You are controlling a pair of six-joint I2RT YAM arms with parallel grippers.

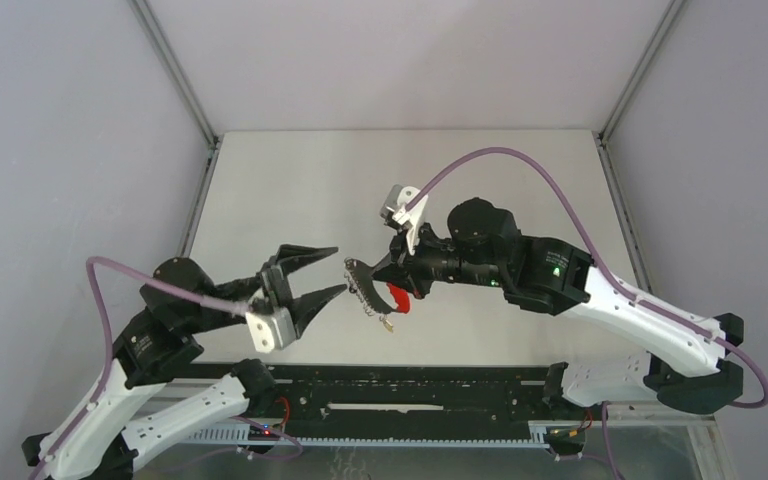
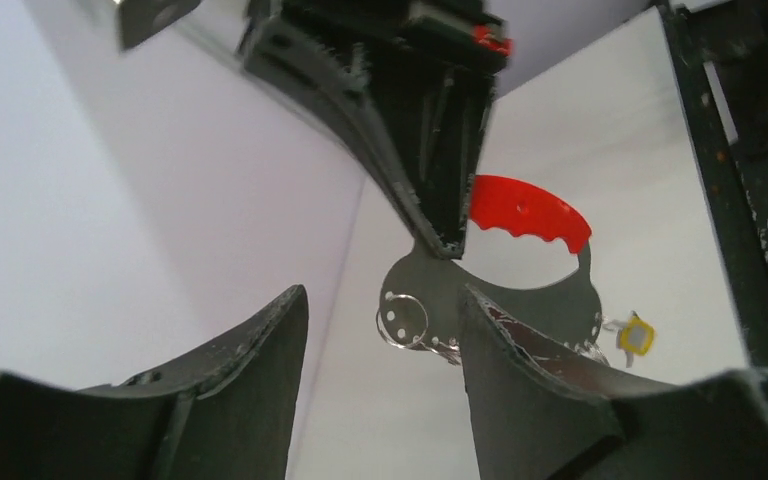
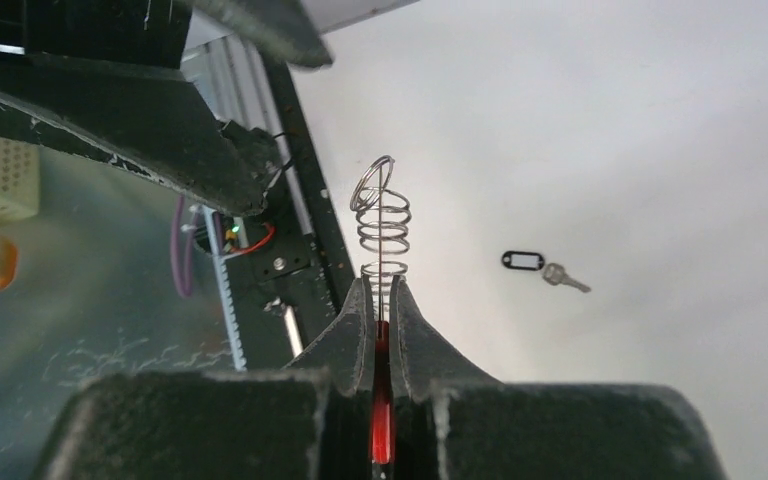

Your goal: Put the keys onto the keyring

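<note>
Halfway, I'd say: your right claw point(image 3: 382, 300) pinches the keyring point(image 2: 525, 212) in midair, yellow-tagged key point(image 2: 637, 337) apparently hanging on it; your left claw point(image 1: 341, 270) gapes open just beside it; the black-tagged key point(image 3: 563, 276) lies loose on the tabletop point(image 3: 660, 150).

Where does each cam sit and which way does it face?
Top external: above and behind the bases, looking down on the table; both arms show, left end effector open, right end effector shut on the keyring.
Left wrist: looks between its own fingers at the keyring and yellow-tagged key.
Right wrist: looks along its own fingers, past the wire rings, to the black-tagged key on the table.
Shared: all three show the keyring.
</note>
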